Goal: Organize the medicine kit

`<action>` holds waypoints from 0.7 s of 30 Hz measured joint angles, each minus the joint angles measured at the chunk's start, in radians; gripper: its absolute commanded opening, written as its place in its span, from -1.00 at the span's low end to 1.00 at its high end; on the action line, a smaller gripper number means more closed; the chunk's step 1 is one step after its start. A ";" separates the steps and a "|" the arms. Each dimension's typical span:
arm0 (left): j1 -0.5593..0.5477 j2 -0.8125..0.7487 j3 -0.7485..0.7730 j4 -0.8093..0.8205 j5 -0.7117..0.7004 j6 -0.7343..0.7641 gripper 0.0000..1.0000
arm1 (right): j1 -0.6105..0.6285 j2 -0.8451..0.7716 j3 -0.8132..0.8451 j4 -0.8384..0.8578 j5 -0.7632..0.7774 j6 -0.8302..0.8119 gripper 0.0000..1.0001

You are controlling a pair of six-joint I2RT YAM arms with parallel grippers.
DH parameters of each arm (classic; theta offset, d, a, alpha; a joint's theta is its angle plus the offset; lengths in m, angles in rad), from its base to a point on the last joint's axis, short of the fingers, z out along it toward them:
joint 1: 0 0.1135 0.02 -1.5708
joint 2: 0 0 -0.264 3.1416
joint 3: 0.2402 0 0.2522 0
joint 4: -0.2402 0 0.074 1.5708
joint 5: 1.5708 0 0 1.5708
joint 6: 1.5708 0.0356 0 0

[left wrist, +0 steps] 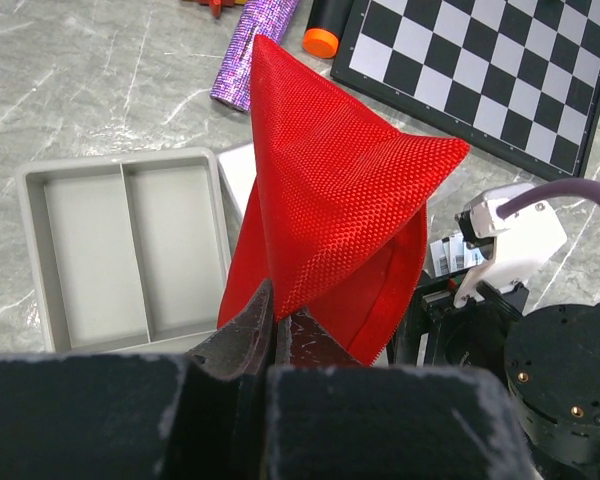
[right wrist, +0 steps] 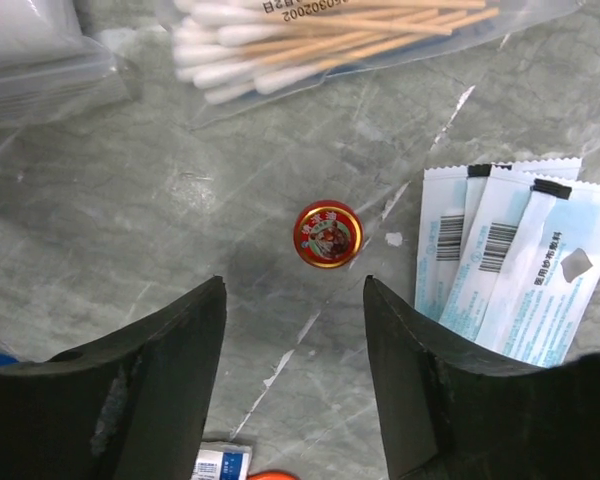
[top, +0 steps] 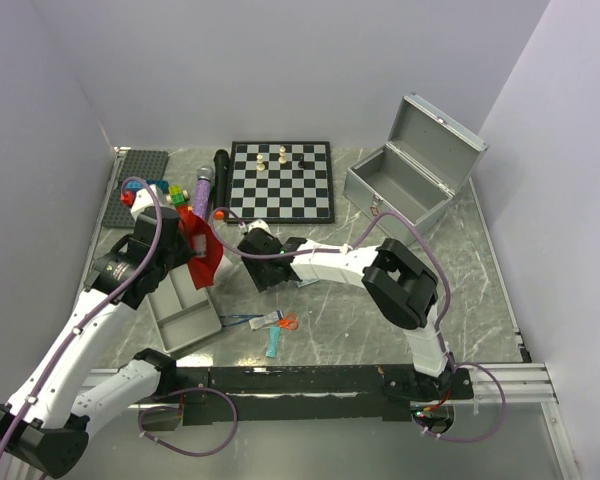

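Fingers on the left gripper (left wrist: 277, 318): shut tight, pinching the bottom edge of the red mesh bag (left wrist: 330, 190).
Red mesh bag: it stood up like a tent right in front of those fingers, held only by that one thin edge.
Left of the left fingers: the gray tray (left wrist: 35, 250) lay flat, just beside the bag. The two long parts in view had nothing in them.
Right of the left fingers: the right arm (left wrist: 540, 350) sat very near the bag.
Fingers on the right gripper (right wrist: 292, 300): wide open, holding nothing, and touching nothing that I could see.
Between the right fingers, a bit ahead: the little round red tin (right wrist: 327, 235) lay flat on the table, apart from both fingers.
Far ahead of the right fingers: a clear bag of cotton sticks (right wrist: 320, 40).
Right of the right fingers: blue and white packets (right wrist: 510, 270), near the right-hand finger.
What could go wrong, left side: the bag looked soft and floppy, so I think it could slip out of the pinch or flop over the tray.
What could go wrong, right side: the tin looked small, smooth and low, so it could skid away or pop out when the fingers closed. The right-hand finger could also catch the packets and drag them.
What could go wrong, both arms: they were close together and could bump.
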 measured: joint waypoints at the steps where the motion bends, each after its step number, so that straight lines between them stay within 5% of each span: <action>1: 0.000 0.000 0.000 0.000 0.001 0.000 -0.99 | -0.001 0.002 0.003 0.000 -0.004 0.000 0.22; 14: 0.000 -0.006 -0.007 0.000 0.001 0.000 -0.99 | -0.039 0.053 0.050 -0.002 -0.043 0.000 0.19; 21: 0.000 -0.006 -0.007 0.000 0.001 0.000 -0.99 | -0.048 0.053 0.050 -0.002 -0.051 -0.002 -0.10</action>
